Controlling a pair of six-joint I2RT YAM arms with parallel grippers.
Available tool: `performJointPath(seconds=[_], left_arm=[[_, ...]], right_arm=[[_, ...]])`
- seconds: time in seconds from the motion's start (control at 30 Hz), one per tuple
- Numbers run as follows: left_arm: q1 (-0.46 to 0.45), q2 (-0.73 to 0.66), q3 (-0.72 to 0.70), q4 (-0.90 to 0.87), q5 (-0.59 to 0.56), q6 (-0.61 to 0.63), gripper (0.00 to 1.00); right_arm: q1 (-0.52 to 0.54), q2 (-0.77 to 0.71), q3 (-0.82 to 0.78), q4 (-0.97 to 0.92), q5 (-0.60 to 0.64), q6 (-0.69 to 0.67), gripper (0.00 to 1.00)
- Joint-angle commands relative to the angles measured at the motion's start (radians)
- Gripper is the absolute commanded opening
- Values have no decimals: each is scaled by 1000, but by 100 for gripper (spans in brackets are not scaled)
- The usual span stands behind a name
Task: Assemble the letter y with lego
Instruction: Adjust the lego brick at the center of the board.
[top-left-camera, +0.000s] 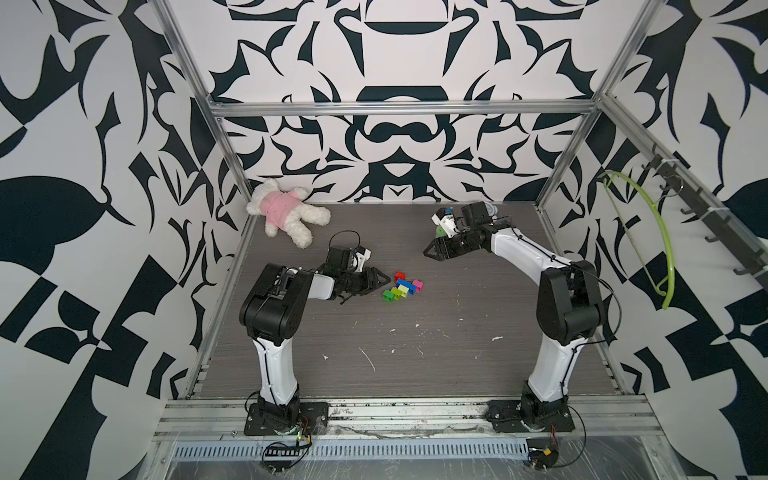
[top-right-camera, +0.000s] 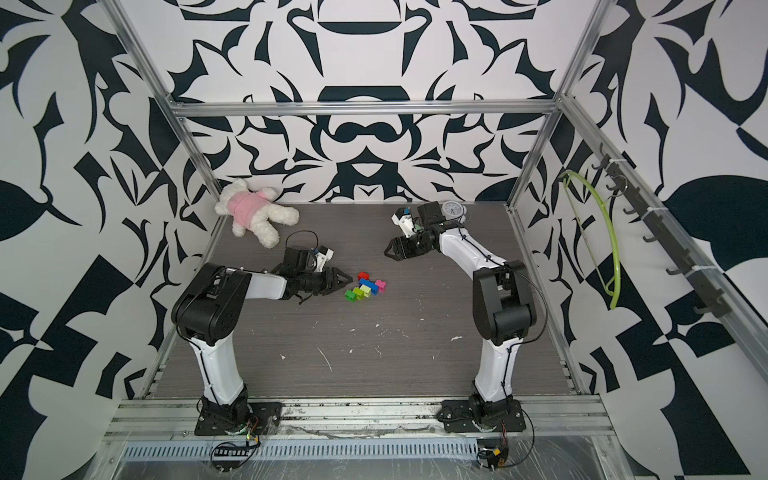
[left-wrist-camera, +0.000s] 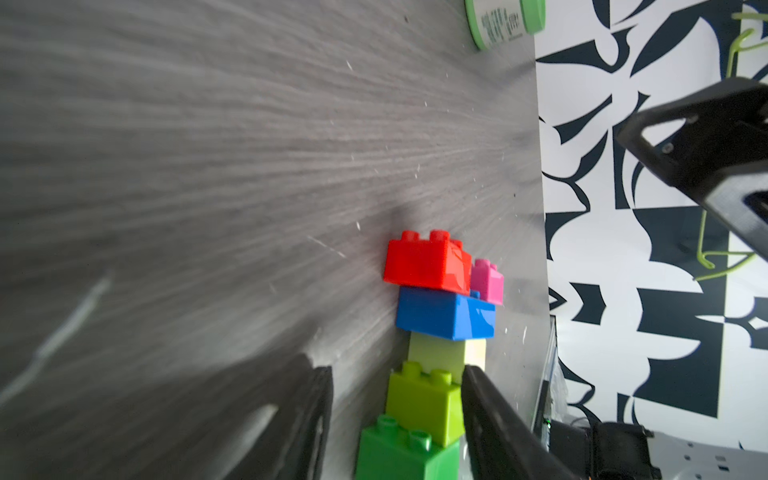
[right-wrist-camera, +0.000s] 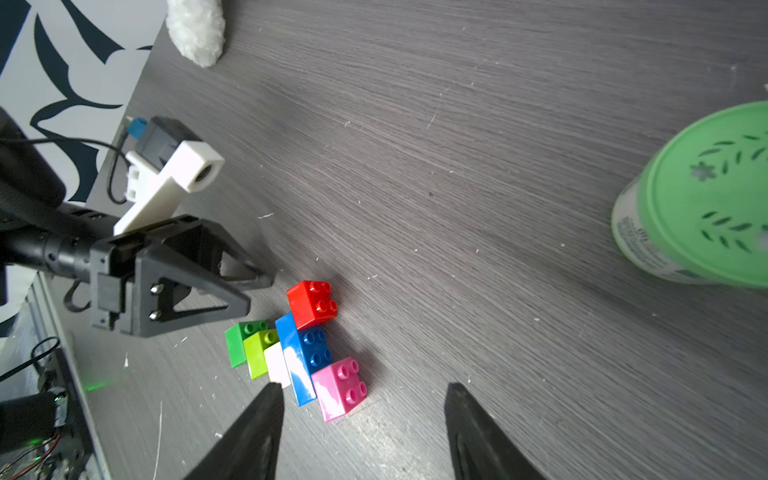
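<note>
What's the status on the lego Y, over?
Left gripper open beside the letter y; right gripper open, raised. Figure assembled, flat on table. Plush toy, green tub well clear.

tops: high, whole table (top-left-camera: 415, 353) | wrists: near, apparently low; all share lego (right-wrist-camera: 307, 353)

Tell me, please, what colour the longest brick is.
The brick is blue, clearest in the right wrist view.

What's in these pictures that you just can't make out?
Green tub: cut by the picture edge in both wrist views; nearly hidden behind the right arm in a top view; label blurred.
Stuffed toy: right wrist view shows only one limb at the edge.
Letter y: left wrist view's edge cuts off its green end.
Round dial: in a top view, too small to read.
</note>
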Motion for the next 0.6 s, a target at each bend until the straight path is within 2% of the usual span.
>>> performJointPath(seconds=[0.0, 0.57], left_arm=[[-15, 40, -52, -164, -28, -8, 56], [-67, 38, -76, -133, 39, -43, 55]], right_arm=[[2, -39, -45, 100, 32, 62, 64], [-8, -93, -117, 143, 55, 82, 64]])
